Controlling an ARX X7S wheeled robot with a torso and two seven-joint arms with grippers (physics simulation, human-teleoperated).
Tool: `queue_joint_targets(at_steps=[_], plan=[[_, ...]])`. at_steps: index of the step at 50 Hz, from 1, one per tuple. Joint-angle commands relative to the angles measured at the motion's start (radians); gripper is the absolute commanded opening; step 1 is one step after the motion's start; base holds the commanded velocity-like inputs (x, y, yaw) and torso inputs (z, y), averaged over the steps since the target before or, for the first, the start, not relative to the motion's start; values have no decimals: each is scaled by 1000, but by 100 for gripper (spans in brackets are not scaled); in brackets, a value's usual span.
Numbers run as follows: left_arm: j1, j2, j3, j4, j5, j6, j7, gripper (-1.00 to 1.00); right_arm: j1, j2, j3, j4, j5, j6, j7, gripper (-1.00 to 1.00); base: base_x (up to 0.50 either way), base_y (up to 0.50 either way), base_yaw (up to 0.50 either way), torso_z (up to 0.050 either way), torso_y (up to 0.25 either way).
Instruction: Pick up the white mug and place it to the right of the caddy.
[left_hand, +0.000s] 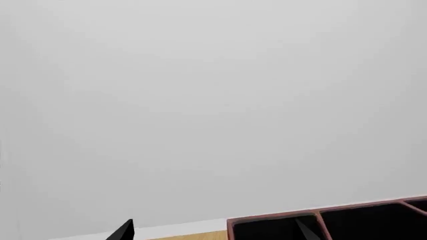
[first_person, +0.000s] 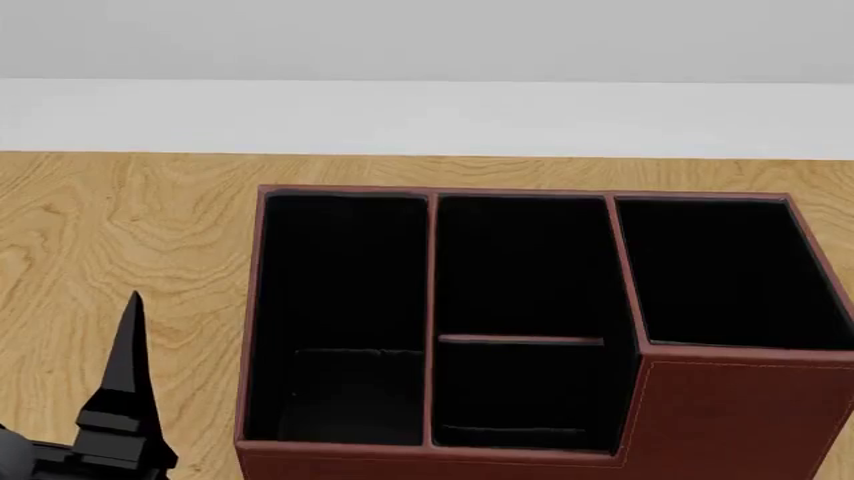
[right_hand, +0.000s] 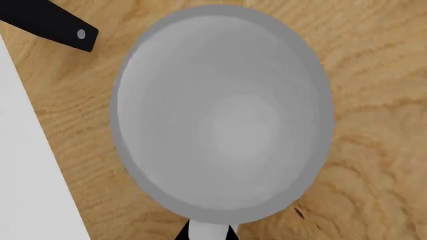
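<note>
Wooden tabletop (right_hand: 373, 60) fills the frame; our right pincer (right_hand: 141, 129) looks straight down into the white mug (right_hand: 223, 115), spread wide around it. Left pincer's (first_person: 127, 360) spread is unclear.

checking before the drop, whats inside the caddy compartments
Nothing visible inside the caddy: its compartments look black and empty. The lower-front floors are partly hidden by the near wall.
</note>
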Motion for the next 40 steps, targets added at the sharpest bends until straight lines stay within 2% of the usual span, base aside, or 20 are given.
queue_joint_targets(at_steps=[1, 13, 40], plan=[[6, -4, -15, 10, -10, 6, -9, 100, 33, 35, 11, -33, 47, -29, 60, -100, 0, 0, 0, 0, 0], [14, -8, -28, 31, -21, 6, -21, 100, 74, 73, 18, -92, 137, -75, 136, -100, 0, 0, 0, 0, 0], [32, -21, -44, 36, -33, 30, -34, 100, 184, 145, 57, -127, 242, -127, 186, -100, 0, 0, 0, 0, 0]])
